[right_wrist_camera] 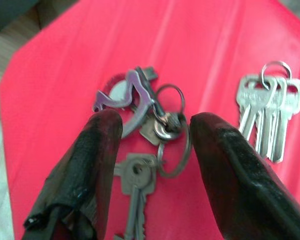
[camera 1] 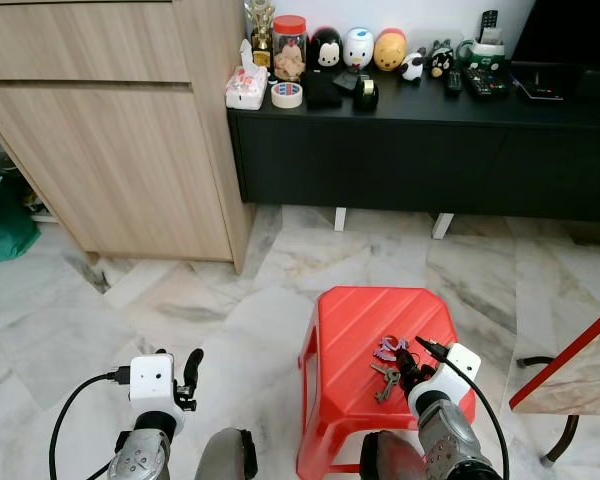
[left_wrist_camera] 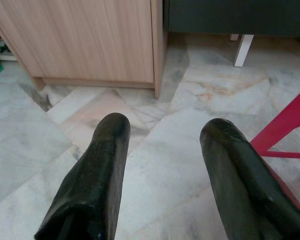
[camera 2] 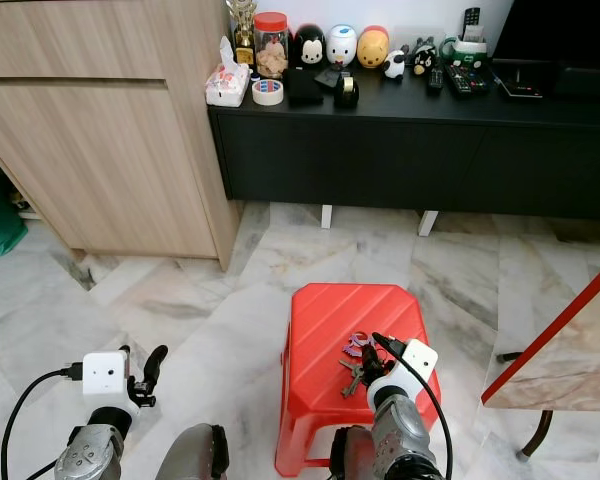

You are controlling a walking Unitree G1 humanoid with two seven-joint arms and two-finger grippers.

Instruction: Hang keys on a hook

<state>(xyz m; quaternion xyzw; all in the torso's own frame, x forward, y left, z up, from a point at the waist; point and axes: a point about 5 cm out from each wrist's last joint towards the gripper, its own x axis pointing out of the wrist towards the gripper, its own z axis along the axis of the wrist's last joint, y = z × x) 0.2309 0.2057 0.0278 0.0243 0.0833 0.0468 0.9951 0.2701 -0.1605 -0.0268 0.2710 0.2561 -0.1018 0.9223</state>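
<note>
Broadly, the scene was a marble floor [camera 1: 180, 300] with a tall wooden cabinet [camera 1: 110, 130] on the robot's left and a long black sideboard [camera 1: 430, 150] against the far wall, its top crowded with small figurines and a jar. Nearer, just in front of the robot, stood a red plastic stool [camera 1: 365, 350]. On its seat lay the keys [right_wrist_camera: 150, 130]: a bunch on linked rings with a purple charm, and beside it a second bunch of silver keys [right_wrist_camera: 267, 112] on one ring.

Judging from this, the pick-up step was in hand, not the hanging; no hook could be made out. The right gripper [right_wrist_camera: 152, 155] hovered low over the stool, reaching forward and down from the raised forearm, its fingers parted and straddling the ringed bunch without yet touching it. The next move would call for lowering further and closing on a ring or key, taking care that the flat metal did not slide on the smooth plastic.

The left gripper [left_wrist_camera: 165, 165] hung idle over bare floor beside the stool, fingers apart and holding nothing.
</note>
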